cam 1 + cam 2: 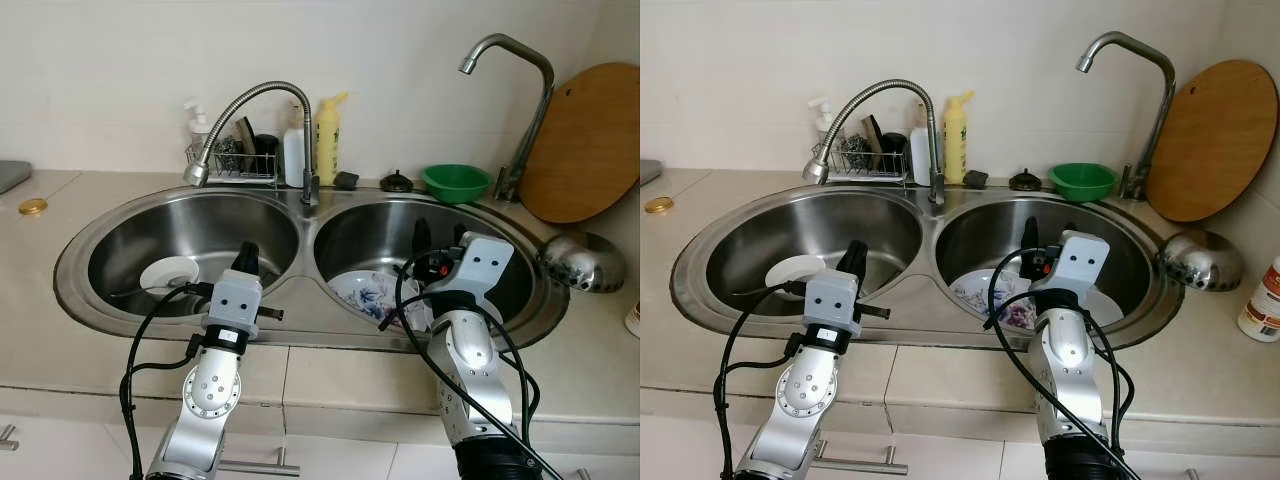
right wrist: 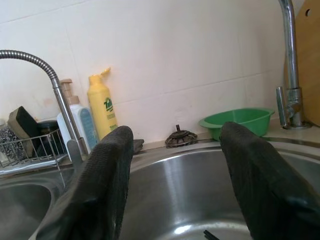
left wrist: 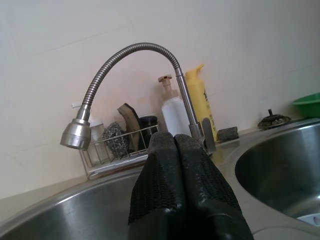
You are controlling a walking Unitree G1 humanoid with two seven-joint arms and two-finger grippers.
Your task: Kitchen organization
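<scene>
Sink [image 1: 300, 325] with two steel basins fills the middle of the left eye view, set into a beige counter [image 1: 40, 270]. One small white dish [image 1: 168, 272] lies in the left basin, and one flowered plate [image 1: 368, 296] lies in the right basin at centre frame, partly behind the right arm.

The left end effector [image 1: 246, 256] sits over the front rim of the left basin, lower left of centre; its two black fingers [image 3: 175, 185] are pressed together with nothing between them. The right end effector [image 1: 440, 236] reaches into the right basin above the flowered plate, and its two fingers [image 2: 107, 175] stand wide apart, holding nothing.

Two taps rise behind the basins: one flexible tap [image 1: 250, 110] arching toward the left basin, and one tall tap [image 1: 520, 90] at the upper right. Along the back edge stand one wire rack [image 1: 235, 160] with scrubbers, one white pump bottle [image 1: 200, 128], one further white bottle [image 1: 293, 150] and one yellow bottle [image 1: 328, 140]. One green bowl [image 1: 455, 182] sits right of them, with one round wooden board [image 1: 585, 140] leaning on the wall at the far right. One steel bowl [image 1: 580, 262] rests on the counter below the board. One small gold lid [image 1: 32, 206] lies at the left edge.
</scene>
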